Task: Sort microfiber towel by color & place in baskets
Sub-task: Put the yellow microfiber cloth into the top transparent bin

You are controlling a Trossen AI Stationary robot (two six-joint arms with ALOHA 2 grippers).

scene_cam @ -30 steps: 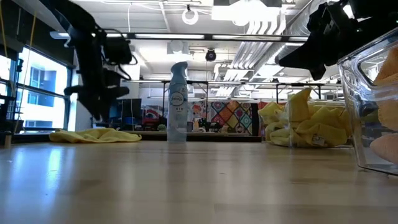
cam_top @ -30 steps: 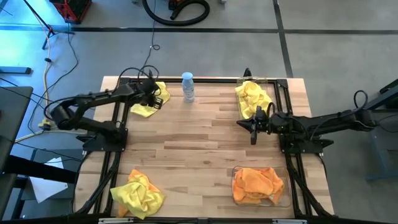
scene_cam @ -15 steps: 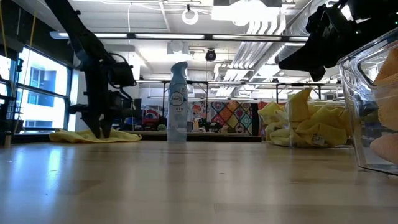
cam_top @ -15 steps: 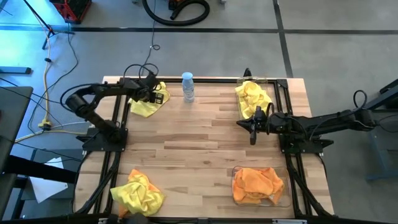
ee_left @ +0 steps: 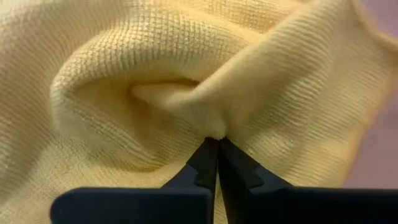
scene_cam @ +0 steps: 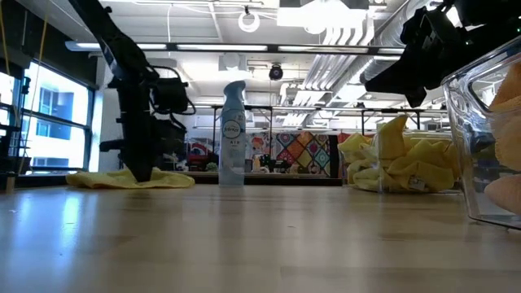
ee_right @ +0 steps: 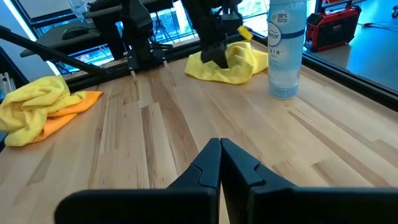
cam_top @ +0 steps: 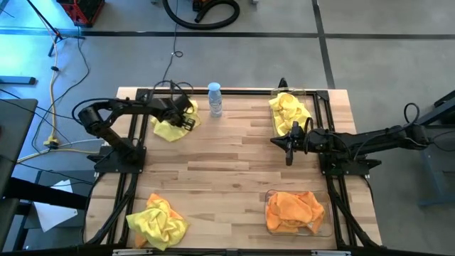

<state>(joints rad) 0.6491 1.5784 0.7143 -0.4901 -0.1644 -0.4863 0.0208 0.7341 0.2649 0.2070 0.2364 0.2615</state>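
Left gripper (ee_left: 217,142) jaws were clamped on a fold of the yellow towel (cam_top: 170,128) beside the spray bottle (cam_top: 215,99), pinched for lifting to the yellow basket (cam_top: 317,97). Right gripper (ee_right: 219,144) idled mid-counter, jaws together.

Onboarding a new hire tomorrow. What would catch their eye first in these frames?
Most striking is the left gripper, shut on a pinched fold of the yellow towel at the table's far left, beside the spray bottle. Next, colour: yellow towels fill the far-right basket, orange ones the near-right basket, and a mixed pile lies loose near left. The right gripper hangs shut and empty over mid-table.
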